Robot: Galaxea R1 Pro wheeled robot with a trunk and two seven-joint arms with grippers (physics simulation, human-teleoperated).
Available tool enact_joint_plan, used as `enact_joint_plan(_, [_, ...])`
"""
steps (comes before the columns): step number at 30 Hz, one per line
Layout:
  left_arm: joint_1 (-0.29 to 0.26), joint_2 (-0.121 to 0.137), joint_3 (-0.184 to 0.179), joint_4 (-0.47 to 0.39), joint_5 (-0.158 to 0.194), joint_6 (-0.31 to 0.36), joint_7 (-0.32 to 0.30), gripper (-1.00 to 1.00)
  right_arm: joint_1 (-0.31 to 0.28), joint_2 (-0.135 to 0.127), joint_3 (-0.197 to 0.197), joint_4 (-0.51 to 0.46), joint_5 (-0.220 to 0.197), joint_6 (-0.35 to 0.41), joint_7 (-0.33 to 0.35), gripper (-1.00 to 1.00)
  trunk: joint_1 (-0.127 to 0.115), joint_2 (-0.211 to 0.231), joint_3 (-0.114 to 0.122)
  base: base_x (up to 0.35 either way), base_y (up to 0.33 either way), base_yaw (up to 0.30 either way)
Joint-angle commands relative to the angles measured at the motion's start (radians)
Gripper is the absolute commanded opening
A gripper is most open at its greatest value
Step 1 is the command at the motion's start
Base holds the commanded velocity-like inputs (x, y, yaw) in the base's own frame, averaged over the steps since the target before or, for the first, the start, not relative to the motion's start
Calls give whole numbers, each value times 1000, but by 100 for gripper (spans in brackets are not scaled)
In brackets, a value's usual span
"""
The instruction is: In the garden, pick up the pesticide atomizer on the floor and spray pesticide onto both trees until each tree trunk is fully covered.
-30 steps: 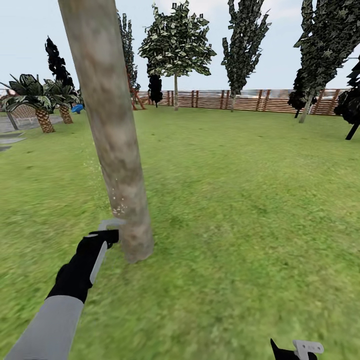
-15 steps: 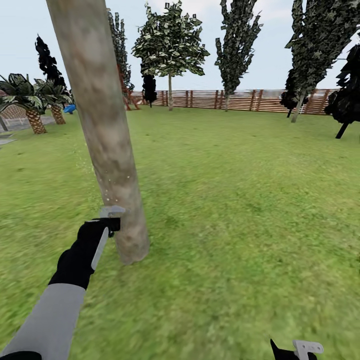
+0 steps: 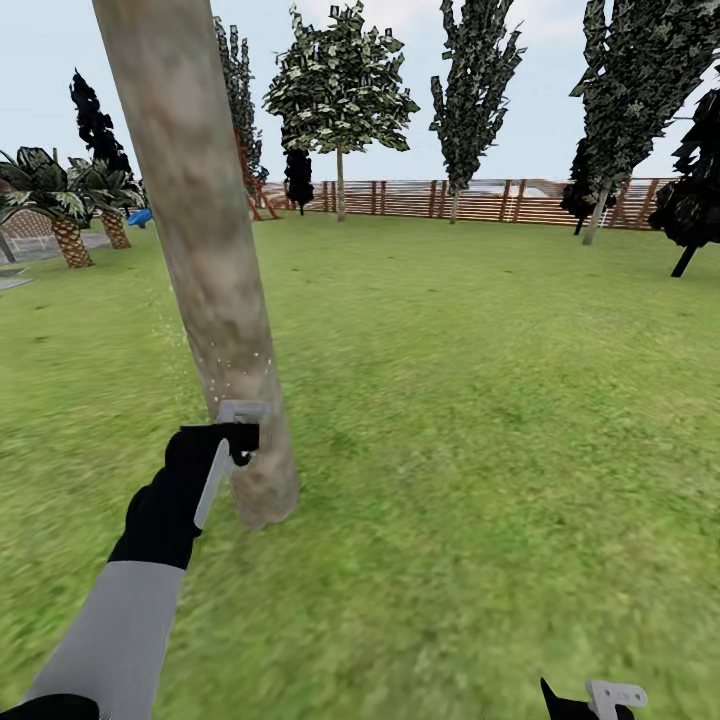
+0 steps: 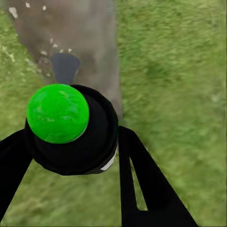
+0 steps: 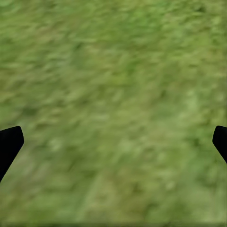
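A: Mottled grey-brown bark is taking up the near field: the tree trunk point(image 3: 205, 260) is standing just ahead of the left arm, leaning a little in the head view. White specks of pesticide point(image 3: 240, 372) are dotting its lower part, thin and patchy.

B: And the pesticide atomizer point(image 4: 71, 130)?

A: It is sitting between the fingers of the left gripper point(image 3: 238, 432), pinched there; the wrist camera is showing a dark round body with a bright green knob and a sliver of white. The nozzle end is almost touching the bark, low on the trunk.

B: Risks, as I am judging them?

A: Three. So close in, the spray is likely landing in one small spot, so the upper trunk and far side may be staying bare. The gripper may be about to bump the bark and twist the atomizer in the pinch. And a loosened pinch would be dropping it into the grass point(image 3: 470, 400).

B: Right side?

A: The right gripper point(image 5: 113, 142) is hanging spread wide over lawn, holding nothing.

B: The second of the trees?

A: I am unable to say which one it is.
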Motion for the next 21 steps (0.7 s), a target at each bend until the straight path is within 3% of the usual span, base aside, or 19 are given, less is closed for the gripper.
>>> enact_joint_plan(1, [0, 37, 7, -7, 14, 1, -1, -100, 0, 0, 0, 0, 0, 0, 0, 100, 0, 0, 0, 0, 0, 0])
enact_joint_plan(3, [0, 78, 11, -11, 14, 2, -12, -100, 0, 0, 0, 0, 0, 0, 0, 100, 0, 0, 0, 0, 0, 0])
enact_joint_plan(5, [0, 97, 12, -13, 14, 1, -37, -100, 0, 0, 0, 0, 0, 0, 0, 100, 0, 0, 0, 0, 0, 0])
enact_joint_plan(8, [-4, 73, 5, -25, 15, 6, -43, -100, 0, 0, 0, 0, 0, 0, 0, 100, 0, 0, 0, 0, 0, 0])
enact_joint_plan(10, [-23, 23, 3, -44, 15, 55, -43, -100, 0, 0, 0, 0, 0, 0, 0, 100, 0, 0, 0, 0, 0, 0])
enact_joint_plan(13, [-42, 7, 2, -70, 16, 81, -45, -100, 0, 0, 0, 0, 0, 0, 0, 100, 0, 0, 0, 0, 0, 0])
enact_joint_plan(17, [-54, 29, 10, -77, 8, 89, -43, -100, 0, 0, 0, 0, 0, 0, 0, 100, 0, 0, 0, 0, 0, 0])
enact_joint_plan(21, [-78, 92, 36, -77, 4, 104, -41, -100, 0, 0, 0, 0, 0, 0, 0, 100, 0, 0, 0, 0, 0, 0])
